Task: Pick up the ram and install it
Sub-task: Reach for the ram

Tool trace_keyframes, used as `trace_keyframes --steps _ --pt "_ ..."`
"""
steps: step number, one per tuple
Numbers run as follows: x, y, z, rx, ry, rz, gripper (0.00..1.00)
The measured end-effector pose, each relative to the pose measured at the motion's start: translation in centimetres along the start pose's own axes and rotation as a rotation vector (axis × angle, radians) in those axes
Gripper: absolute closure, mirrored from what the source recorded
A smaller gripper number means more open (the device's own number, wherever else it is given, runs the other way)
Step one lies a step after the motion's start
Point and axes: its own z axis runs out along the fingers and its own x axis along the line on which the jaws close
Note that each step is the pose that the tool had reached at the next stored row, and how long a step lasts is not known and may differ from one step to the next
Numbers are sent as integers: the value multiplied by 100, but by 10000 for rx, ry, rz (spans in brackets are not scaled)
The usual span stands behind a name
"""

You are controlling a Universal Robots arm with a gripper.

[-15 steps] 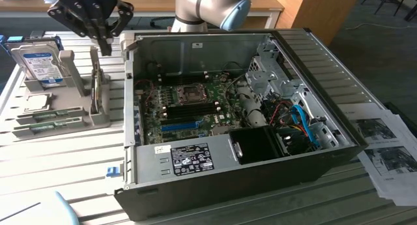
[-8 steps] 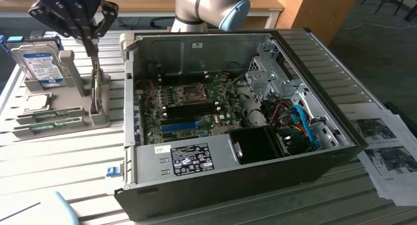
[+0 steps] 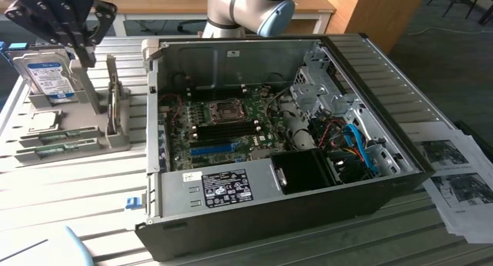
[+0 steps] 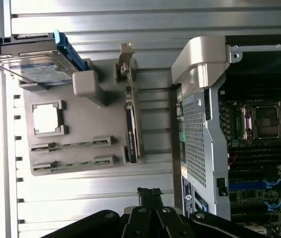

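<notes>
Closest to your wrist camera, the gripper has its jaws pressed together with nothing between them. You'll see it hanging above the desk by the hard drive. Your ram stands on edge in the grey holder, apart from the open computer case.

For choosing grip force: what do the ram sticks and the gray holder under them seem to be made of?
Ram sticks: green circuit board, matte, probably fibreglass laminate. Gray holder: likely plastic, matte, uniformly gray with rounded moulded edges.
</notes>
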Motion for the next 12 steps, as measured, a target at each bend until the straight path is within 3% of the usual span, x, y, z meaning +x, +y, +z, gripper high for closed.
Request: trace_keyframes --steps 12 --pt "377 -28 -9 0 0 -2 91"
